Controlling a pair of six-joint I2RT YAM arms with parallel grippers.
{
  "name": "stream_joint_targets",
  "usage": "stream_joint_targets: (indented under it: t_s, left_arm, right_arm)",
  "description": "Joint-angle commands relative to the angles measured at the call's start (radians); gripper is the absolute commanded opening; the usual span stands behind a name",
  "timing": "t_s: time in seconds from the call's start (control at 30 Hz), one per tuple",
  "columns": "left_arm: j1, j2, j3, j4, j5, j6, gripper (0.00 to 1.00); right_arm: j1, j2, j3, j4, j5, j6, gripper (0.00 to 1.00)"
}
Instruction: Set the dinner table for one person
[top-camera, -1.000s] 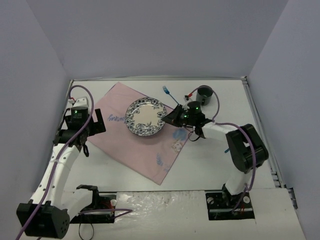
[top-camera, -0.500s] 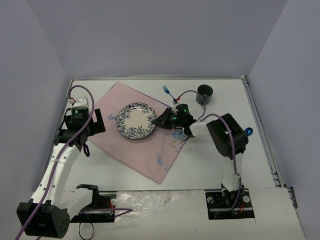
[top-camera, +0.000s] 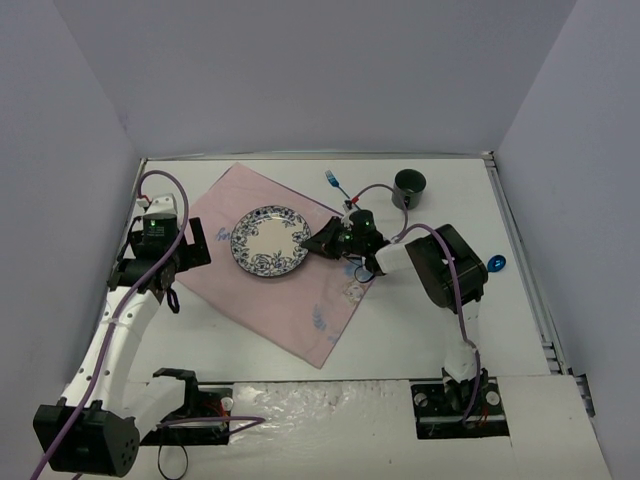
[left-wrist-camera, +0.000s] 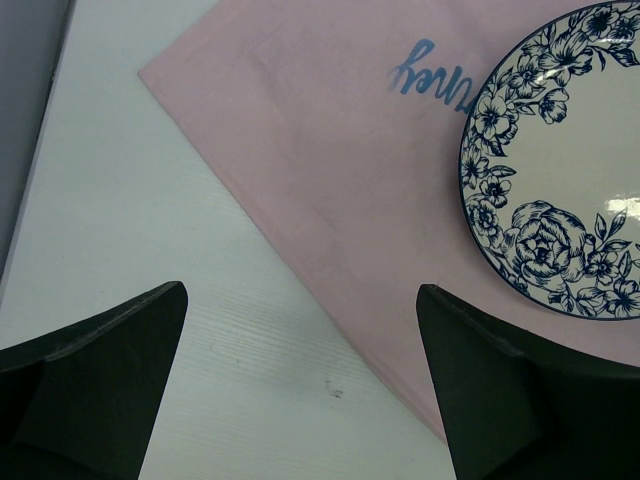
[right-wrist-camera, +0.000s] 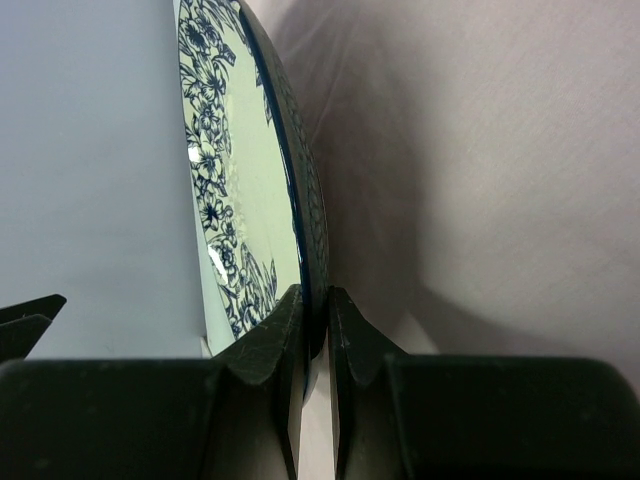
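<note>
**Setting: robotics lab cell**

Reads as a lab test rig, not a home. Noted a white tabletop (top-camera: 400, 325) fenced on three sides by plain lilac panels (top-camera: 320, 80). Logged left arm (top-camera: 118, 325) and right arm (top-camera: 455, 275) bolted at the near edge, with exposed purple cables (top-camera: 141, 192) and green indicator lights (top-camera: 153, 227).

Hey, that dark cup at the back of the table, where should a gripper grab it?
Probably by the rim: the dark cup stands upright, mouth up, so come straight down, one finger inside the wall, one outside.
</note>
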Motion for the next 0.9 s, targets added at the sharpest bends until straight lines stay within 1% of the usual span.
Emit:
stream_joint_targets:
  t_s: [0.0, 0.5, 0.73, 0.83, 0.87]
  left_arm:
    - [-0.004, -0.014, 0.022, 0.039, -0.021, 0.016, 0.97]
    - [-0.003, -0.018, 0.023, 0.037, -0.021, 0.016, 0.97]
    - [-0.003, -0.018, 0.022, 0.037, -0.020, 0.016, 0.97]
    - [-0.003, -0.018, 0.023, 0.037, -0.020, 0.016, 0.97]
    - [-0.003, -0.018, 0.023, 0.036, -0.020, 0.016, 0.97]
  right_arm:
    - [0.011, -0.051, 0.024, 0.184, -0.071, 0.049, 0.00]
    - [0.015, -0.093, -0.047, 0.188, -0.091, 0.064, 0.00]
    - [0.019, -0.086, -0.053, 0.167, -0.080, 0.049, 0.00]
    - [0.019, -0.085, -0.055, 0.132, -0.070, 0.028, 0.00]
    - [0.019, -0.087, -0.056, 0.118, -0.064, 0.017, 0.02]
